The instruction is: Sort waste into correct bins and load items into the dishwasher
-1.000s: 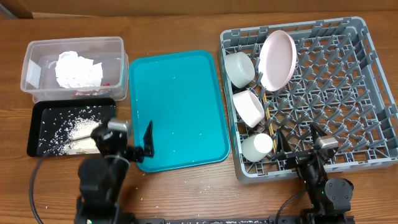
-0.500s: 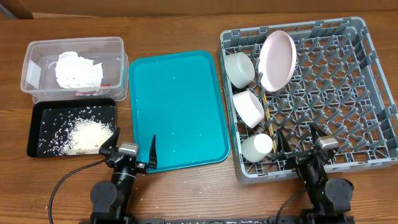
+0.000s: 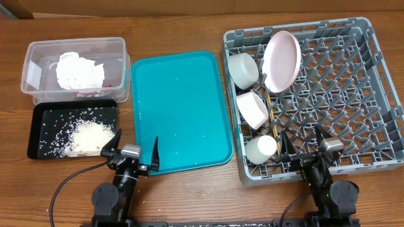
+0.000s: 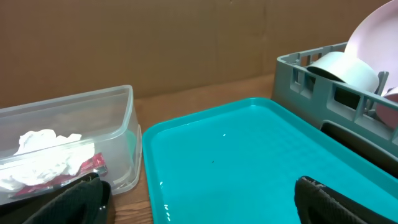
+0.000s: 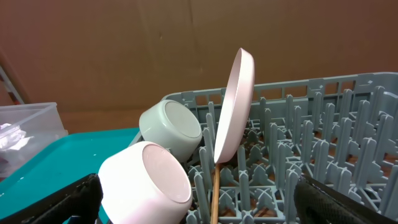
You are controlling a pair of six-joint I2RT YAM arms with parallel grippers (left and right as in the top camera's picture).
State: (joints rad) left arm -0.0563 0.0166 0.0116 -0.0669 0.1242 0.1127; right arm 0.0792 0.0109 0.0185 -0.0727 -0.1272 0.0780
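The clear tub [image 3: 38, 47] holds the white napkin [image 3: 79, 71] and the red wrapper [image 3: 88, 94]. The black tray [image 3: 31, 132] holds the rice [image 3: 88, 135]. The grey rack [image 3: 379, 63] holds the pale plate [image 3: 281, 60] on edge, a grey bowl [image 3: 243, 69], a pinkish bowl [image 3: 254, 108], a white cup [image 3: 262, 149] and the chopsticks [image 3: 270, 110]. My left gripper [image 3: 134, 154] is open and empty at the teal tray's front left corner [image 4: 199, 208]. My right gripper [image 3: 302, 148] is open and empty at the rack's front wall [image 5: 202, 208], facing the pinkish bowl [image 5: 149, 180].
The teal tray [image 3: 180, 107] lies between the bins and the rack, with a few stray grains on it. Bare wood table runs along the front edge and at the far back.
My left arm has drawn back from over the black tray to the table's front edge, uncovering the rice heap. The right arm has not moved.
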